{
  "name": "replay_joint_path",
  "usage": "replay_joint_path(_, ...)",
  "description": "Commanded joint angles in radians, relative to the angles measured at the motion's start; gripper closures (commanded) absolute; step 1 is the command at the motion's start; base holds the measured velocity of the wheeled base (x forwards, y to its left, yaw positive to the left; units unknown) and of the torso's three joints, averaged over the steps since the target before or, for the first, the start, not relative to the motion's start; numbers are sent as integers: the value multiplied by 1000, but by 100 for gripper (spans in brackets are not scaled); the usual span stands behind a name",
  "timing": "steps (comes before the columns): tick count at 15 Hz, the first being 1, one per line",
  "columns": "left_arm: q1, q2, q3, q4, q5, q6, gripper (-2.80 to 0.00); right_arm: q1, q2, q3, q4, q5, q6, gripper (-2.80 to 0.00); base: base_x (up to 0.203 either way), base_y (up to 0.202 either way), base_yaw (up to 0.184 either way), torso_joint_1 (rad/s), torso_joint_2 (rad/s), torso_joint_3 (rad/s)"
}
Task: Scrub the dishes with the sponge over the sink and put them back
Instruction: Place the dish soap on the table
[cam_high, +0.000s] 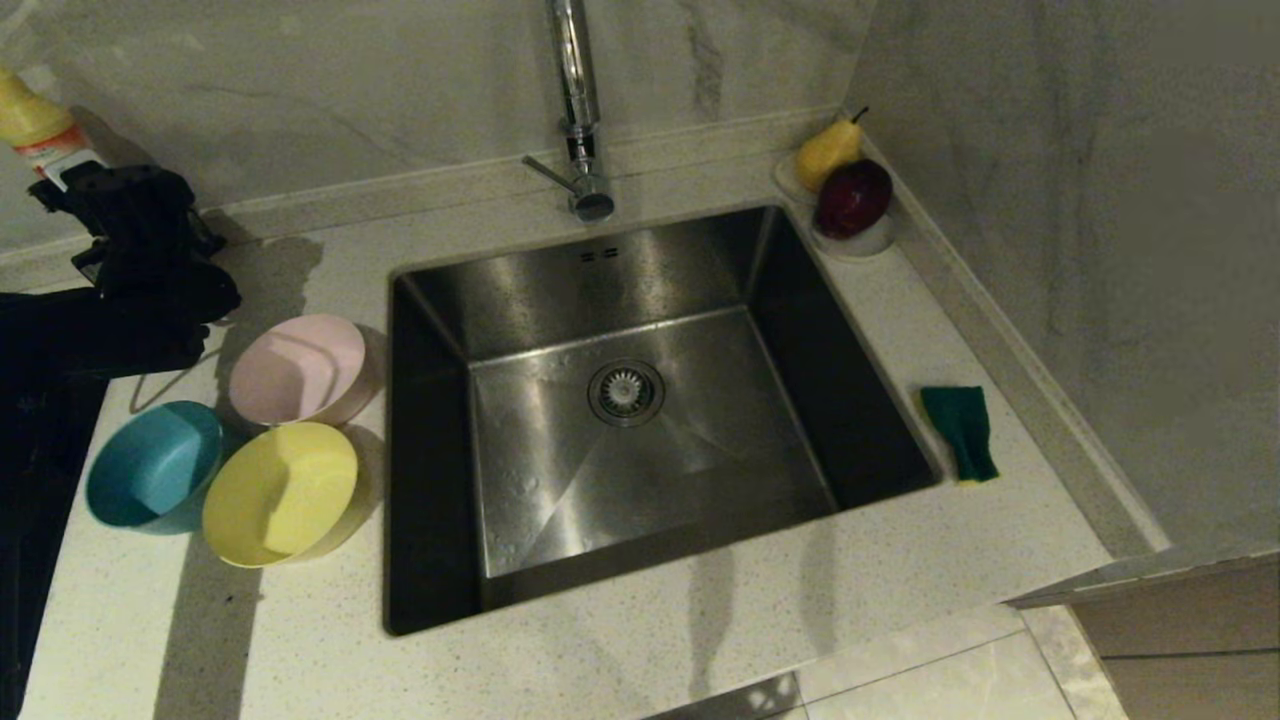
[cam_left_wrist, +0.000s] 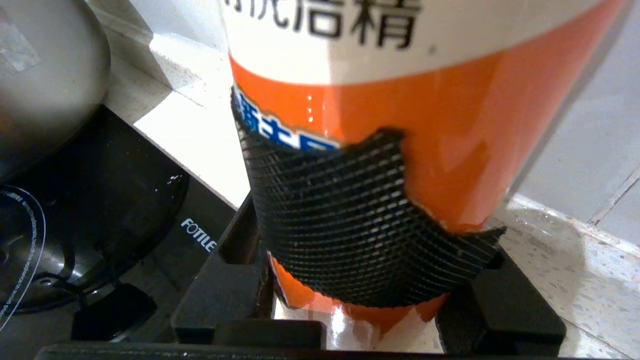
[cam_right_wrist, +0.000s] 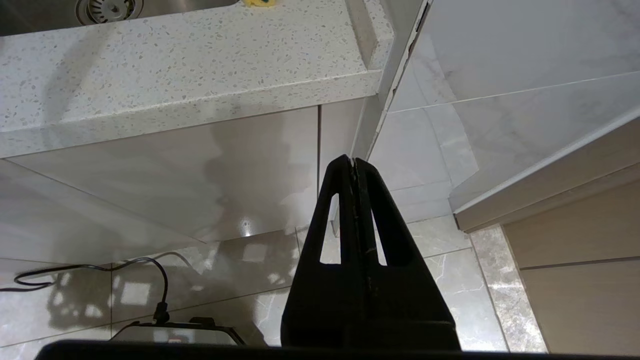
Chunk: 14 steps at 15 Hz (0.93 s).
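Three bowls stand on the counter left of the sink (cam_high: 700, 470): pink (cam_high: 298, 368), blue (cam_high: 152, 463) and yellow (cam_high: 280, 492). The sponge (cam_high: 960, 430) lies green face up on the counter right of the sink. My left gripper (cam_high: 65, 175) is at the far back left, away from the bowls. It is shut on an orange and white detergent bottle (cam_left_wrist: 400, 100), its fingers (cam_left_wrist: 235, 270) pressing a black mesh band around the bottle's lower part. My right gripper (cam_right_wrist: 354, 162) hangs shut and empty below the counter's front edge, over the floor.
A tall chrome tap (cam_high: 578, 100) rises behind the sink. A white dish with a pear (cam_high: 828, 150) and a dark red fruit (cam_high: 852, 197) sits in the back right corner. A black cooktop (cam_left_wrist: 125, 200) with a metal pot (cam_left_wrist: 45, 80) borders the counter on the left.
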Motion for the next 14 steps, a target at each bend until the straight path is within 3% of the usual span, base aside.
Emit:
replay_joint_path(1, 1, -7, 3, -4, 5, -2, -280, 0, 0, 1, 0, -1, -1, 0, 0, 0, 0, 0, 0, 0)
replay_joint_path(7, 1, -30, 14, -4, 6, -16, -280, 0, 0, 1, 0, -1, 0, 0, 0, 0, 0, 0, 0, 0)
replay_joint_path(14, 4, -240, 17, 50, 0, -21, -280, 0, 0, 1, 0, 1, -1, 0, 0, 0, 0, 0, 0, 0)
